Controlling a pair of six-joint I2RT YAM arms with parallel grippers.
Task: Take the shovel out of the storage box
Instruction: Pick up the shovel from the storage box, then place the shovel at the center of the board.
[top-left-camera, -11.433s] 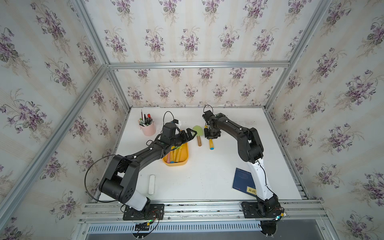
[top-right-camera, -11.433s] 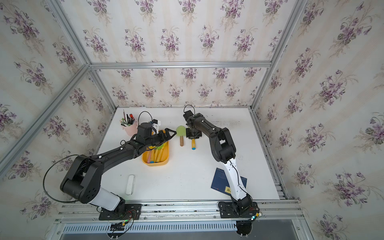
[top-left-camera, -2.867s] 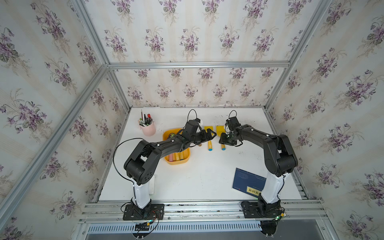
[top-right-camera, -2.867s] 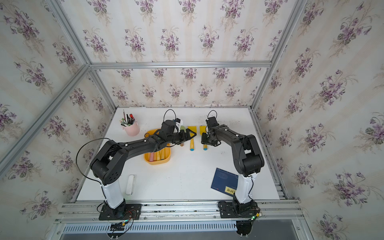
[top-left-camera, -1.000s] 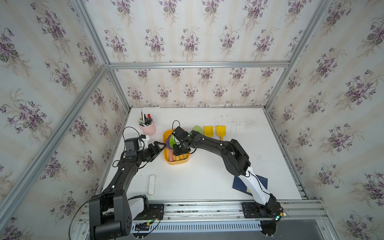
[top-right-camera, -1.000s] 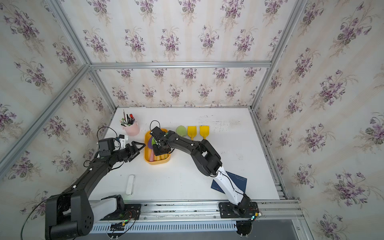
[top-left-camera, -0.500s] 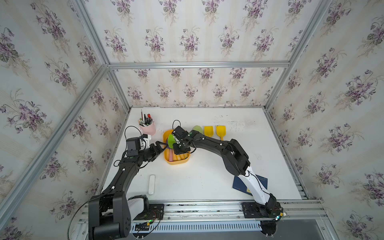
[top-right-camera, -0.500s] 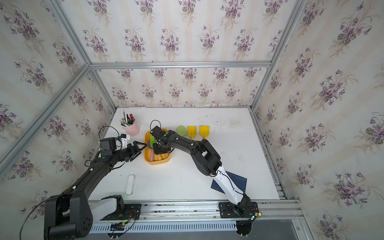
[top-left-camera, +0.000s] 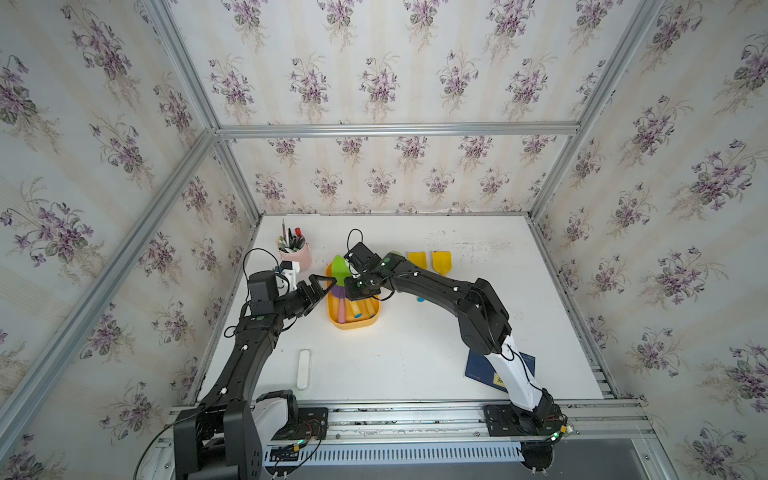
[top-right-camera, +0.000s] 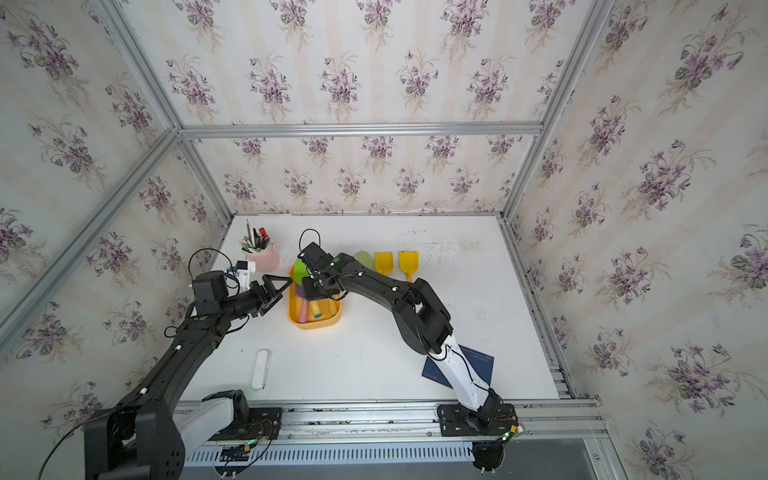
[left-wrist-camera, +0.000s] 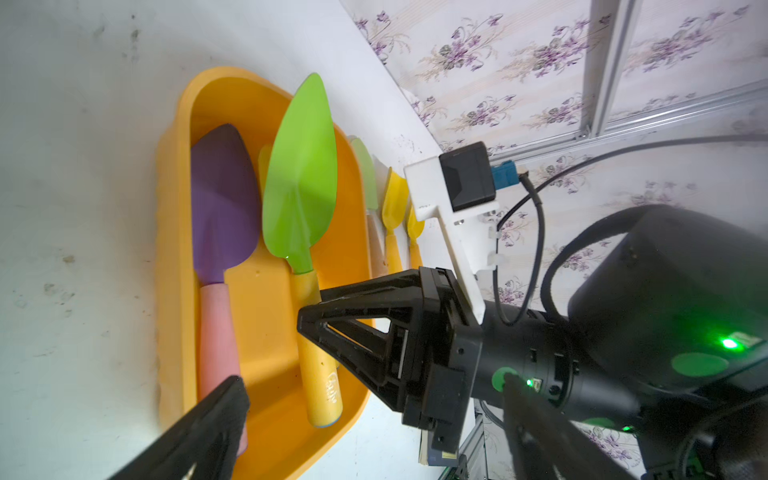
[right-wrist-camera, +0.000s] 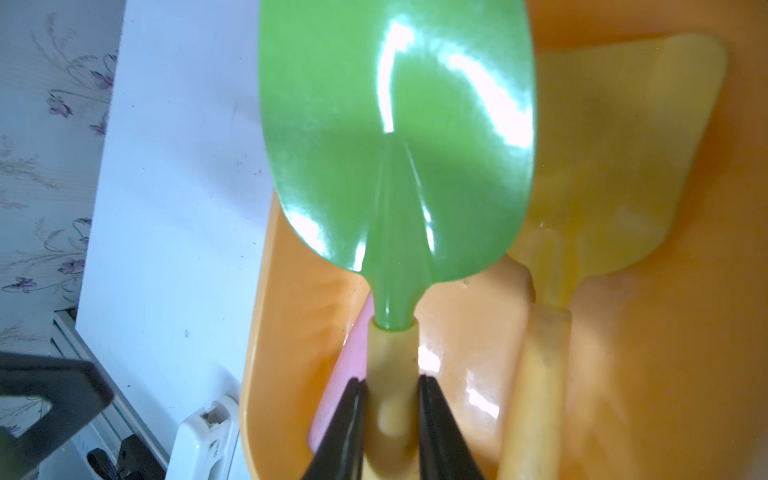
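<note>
Right wrist view shows the right gripper (right-wrist-camera: 390, 384) closed on the yellow handle of the green shovel (right-wrist-camera: 395, 124), one black finger pressed to each side of the handle just below the blade's neck. This shovel lies lengthwise in the storage box (right-wrist-camera: 254, 353), and in both top views its green blade reaches over the box's far rim; whether the handle's end rests on the box floor cannot be told. Beside it inside the box lie a yellow shovel (right-wrist-camera: 615, 145) and, on the side toward the left arm, a purple shovel (left-wrist-camera: 222, 195) with a pink handle. The left gripper (top-left-camera: 318, 291) hangs just beside the box's near-left rim with its fingers spread wide and nothing between them; it touches neither the box nor any shovel. The box sits on the white table (top-left-camera: 415, 353), near the pink pen cup (top-left-camera: 296, 254). On the table on the box's other side two more yellow shovels (top-left-camera: 417, 259) lie side by side, with a pale green blade partly hidden behind the right arm. A white bar (top-left-camera: 304, 368) lies well apart toward the front, and a blue booklet (top-left-camera: 482, 368) lies under the right arm
</note>
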